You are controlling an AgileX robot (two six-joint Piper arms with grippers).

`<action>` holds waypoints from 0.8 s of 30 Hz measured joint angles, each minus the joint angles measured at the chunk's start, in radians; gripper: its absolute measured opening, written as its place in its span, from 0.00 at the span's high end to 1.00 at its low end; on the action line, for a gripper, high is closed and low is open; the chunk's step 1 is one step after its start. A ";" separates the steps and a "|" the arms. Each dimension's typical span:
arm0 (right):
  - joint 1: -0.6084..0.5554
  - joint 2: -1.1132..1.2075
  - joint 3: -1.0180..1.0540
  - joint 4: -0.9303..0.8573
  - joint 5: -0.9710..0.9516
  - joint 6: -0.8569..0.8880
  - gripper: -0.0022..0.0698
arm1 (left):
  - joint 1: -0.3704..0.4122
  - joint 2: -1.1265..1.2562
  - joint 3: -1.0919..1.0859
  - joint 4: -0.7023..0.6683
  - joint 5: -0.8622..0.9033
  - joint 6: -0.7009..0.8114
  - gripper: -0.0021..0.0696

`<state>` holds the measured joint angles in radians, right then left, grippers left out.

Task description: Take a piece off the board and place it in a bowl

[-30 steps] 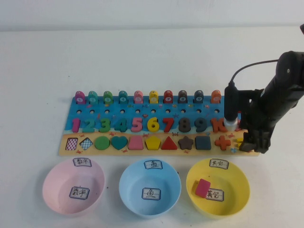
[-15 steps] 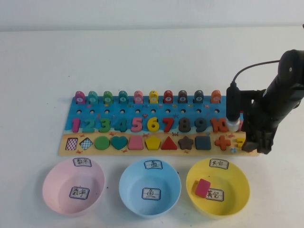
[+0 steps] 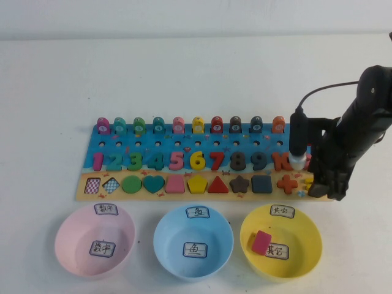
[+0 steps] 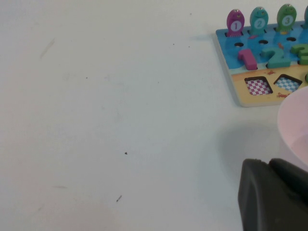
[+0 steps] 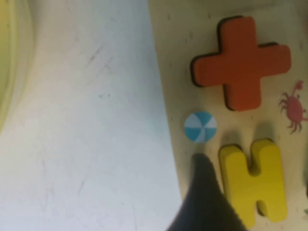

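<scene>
The board (image 3: 82,191) lies across the middle of the table. The yellow equals-sign piece (image 5: 252,180) sits in its slot at the board's right end, beside the orange plus (image 5: 240,60); from above only a sliver of it (image 3: 310,181) shows. My right gripper (image 3: 324,187) is down over that piece, open, with one dark finger (image 5: 204,192) close along the piece's side and the other out of frame. The yellow bowl (image 3: 312,245) stands just in front and holds a pink block (image 3: 261,241). My left gripper (image 4: 269,168) is shut and empty beside the pink bowl (image 4: 296,120).
A pink bowl (image 3: 67,245) and a blue bowl (image 3: 165,245) stand in front of the board, left of the yellow one. Numbers, shapes and fish pegs fill the board. A cable loops off the right wrist camera (image 3: 297,138).
My right gripper has shifted slightly over the board's right end, covering more of the yellow piece. The bowls and the other pieces have not moved.
</scene>
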<state>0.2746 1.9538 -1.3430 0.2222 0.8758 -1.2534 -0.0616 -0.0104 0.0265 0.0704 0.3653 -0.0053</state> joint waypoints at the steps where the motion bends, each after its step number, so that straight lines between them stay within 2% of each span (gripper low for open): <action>1: 0.000 0.000 0.000 0.000 0.000 0.000 0.42 | 0.000 0.000 0.000 0.000 0.000 0.000 0.98; 13: 0.000 0.002 0.000 0.002 0.000 0.000 0.44 | 0.000 0.000 0.000 0.000 0.000 0.000 0.98; 24: 0.000 0.002 0.000 0.005 0.002 0.000 0.59 | 0.000 0.000 0.000 0.000 0.000 0.000 0.98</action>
<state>0.2746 1.9560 -1.3430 0.2276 0.8775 -1.2534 -0.0616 -0.0104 0.0265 0.0704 0.3653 -0.0053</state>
